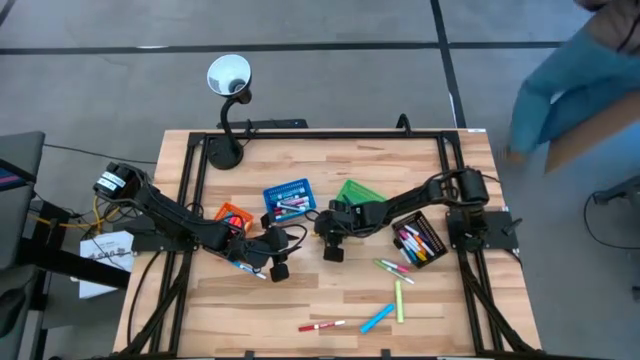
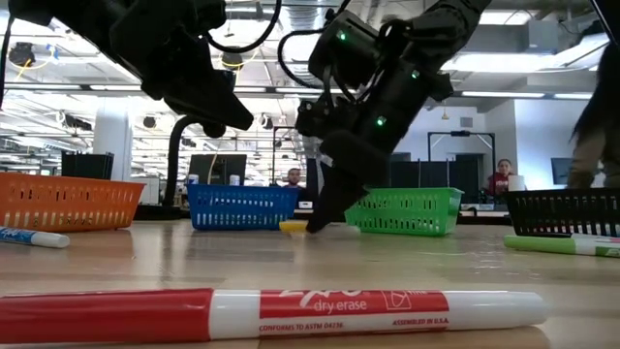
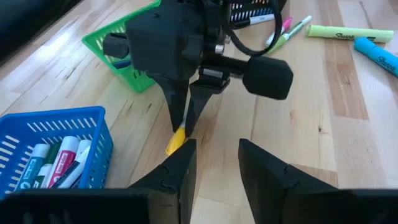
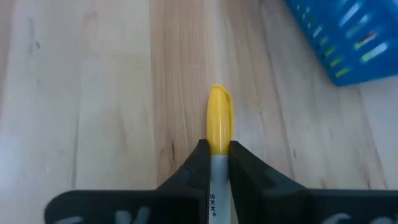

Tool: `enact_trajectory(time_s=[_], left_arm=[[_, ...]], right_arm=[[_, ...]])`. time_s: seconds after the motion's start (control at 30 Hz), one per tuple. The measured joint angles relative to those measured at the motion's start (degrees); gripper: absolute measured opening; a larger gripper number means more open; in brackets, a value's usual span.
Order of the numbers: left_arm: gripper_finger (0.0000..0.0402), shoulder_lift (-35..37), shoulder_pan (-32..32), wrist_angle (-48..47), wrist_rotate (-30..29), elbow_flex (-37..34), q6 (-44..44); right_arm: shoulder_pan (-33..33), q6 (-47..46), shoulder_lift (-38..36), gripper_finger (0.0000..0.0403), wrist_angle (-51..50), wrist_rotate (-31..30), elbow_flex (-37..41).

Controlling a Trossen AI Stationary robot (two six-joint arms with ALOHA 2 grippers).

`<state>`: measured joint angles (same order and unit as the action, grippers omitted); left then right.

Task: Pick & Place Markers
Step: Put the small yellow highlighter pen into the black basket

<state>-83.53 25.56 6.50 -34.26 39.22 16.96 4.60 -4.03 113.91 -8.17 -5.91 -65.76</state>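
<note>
My right gripper (image 4: 214, 163) is at the table's middle, shut on a white-barrelled marker with a yellow cap (image 4: 219, 118), which also shows in the left wrist view (image 3: 176, 142) and low on the wood in the low view (image 2: 294, 226). It stands between the blue basket (image 1: 288, 198) and the green basket (image 1: 357, 193). My left gripper (image 3: 214, 168) hovers open and empty just to the table's left of it. More markers lie loose at the near right: a red one (image 1: 322, 326), a blue one (image 1: 377, 318), a yellow-green one (image 1: 399, 300) and a green one (image 1: 393, 267). My right gripper pinches the marker's white barrel (image 4: 214, 186) between its two fingers, just behind the yellow cap. The fingers (image 3: 180, 106) slant down from above and from the table's right. The cap end sticks out past the fingertips, low at the wood.
An orange basket (image 1: 232, 213) sits by the left arm and a black basket (image 1: 420, 240) holding markers by the right arm. The blue basket holds markers too. Another marker (image 2: 29, 236) lies near the left arm. A lamp (image 1: 228, 75) stands at the far edge; a person (image 1: 570, 70) is beyond the far right corner.
</note>
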Motion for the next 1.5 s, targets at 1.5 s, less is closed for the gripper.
enact_trajectory(time_s=[1.5], left_arm=[[0.0115,0.00,0.04,0.00,0.02,0.00,0.03]], right_arm=[[22.30,-61.91,-29.33,0.0035,-67.46,-7.35,9.70]])
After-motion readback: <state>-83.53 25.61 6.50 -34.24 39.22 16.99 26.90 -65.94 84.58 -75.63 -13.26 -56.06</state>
